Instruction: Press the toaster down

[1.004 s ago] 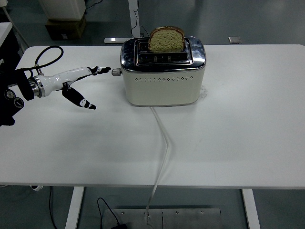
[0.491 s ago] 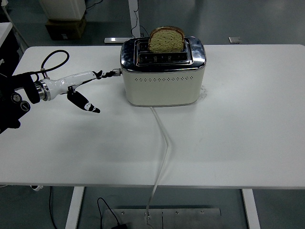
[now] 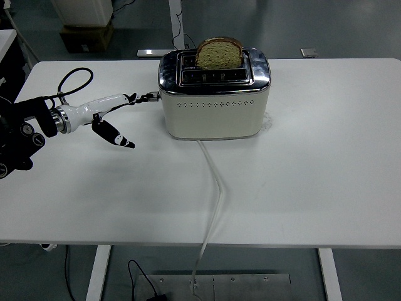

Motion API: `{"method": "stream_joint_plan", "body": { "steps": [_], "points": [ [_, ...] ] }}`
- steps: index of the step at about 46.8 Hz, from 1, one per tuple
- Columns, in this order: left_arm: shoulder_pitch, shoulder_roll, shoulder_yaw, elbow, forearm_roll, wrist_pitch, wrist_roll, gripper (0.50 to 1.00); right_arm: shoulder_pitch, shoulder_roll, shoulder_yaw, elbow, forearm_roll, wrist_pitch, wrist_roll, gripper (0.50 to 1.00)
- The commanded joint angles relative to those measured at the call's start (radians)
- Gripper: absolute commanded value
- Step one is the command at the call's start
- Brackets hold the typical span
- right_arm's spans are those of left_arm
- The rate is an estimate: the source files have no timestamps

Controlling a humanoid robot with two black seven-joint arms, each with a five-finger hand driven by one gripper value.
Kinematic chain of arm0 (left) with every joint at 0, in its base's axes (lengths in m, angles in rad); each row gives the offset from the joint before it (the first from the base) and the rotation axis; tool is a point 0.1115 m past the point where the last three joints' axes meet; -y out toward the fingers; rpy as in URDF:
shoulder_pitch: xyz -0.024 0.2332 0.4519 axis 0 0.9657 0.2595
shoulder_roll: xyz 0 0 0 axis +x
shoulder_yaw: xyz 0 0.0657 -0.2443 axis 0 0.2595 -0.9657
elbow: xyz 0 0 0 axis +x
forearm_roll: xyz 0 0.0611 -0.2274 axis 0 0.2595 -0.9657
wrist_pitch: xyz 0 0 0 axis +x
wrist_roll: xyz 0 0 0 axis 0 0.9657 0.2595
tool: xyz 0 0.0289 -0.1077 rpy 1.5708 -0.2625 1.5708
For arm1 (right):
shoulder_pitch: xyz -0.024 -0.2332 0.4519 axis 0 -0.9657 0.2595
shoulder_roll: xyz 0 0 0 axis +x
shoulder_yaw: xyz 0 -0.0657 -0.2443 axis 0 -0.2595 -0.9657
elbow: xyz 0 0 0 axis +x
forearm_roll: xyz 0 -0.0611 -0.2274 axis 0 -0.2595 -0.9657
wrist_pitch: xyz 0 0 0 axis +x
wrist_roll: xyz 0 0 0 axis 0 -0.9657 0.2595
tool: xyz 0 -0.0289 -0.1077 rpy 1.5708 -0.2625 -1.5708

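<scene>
1. Reaching rightward, the left robot hand with white shell and black fingertips [image 3: 119,113] has closed the gap seen a second ago: its extended fingers [image 3: 133,98] now sit at the small metal lever knob [image 3: 152,96], where before they stopped just short.
2. The cream two-slot toaster with chrome top [image 3: 214,100] stands directly ahead of the fingertips; the knob projects from its side facing the hand.
3. Hand state: fingers spread, thumb hanging below and apart, gripping nothing. Contact with the knob looks likely.
4. The brown bread slice [image 3: 219,52] stands high in the far slot, but slightly lower than before, so the lever is starting to go down.
5. Judgement: approach done; the downward push has begun.
</scene>
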Motion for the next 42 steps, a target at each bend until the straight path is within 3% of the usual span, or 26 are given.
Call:
{"method": "stream_joint_plan", "body": {
  "steps": [1,42],
  "points": [
    [0.004,0.0,0.0,0.0,-0.001,0.0,0.0,1.0,0.0,0.0,0.0,-0.001,0.0,0.0,0.0,0.998],
    [0.028,-0.037,0.002,0.043,-0.017,0.001,0.0,1.0,0.0,0.0,0.0,-0.001,0.0,0.0,0.0,0.998]
  ]
}}
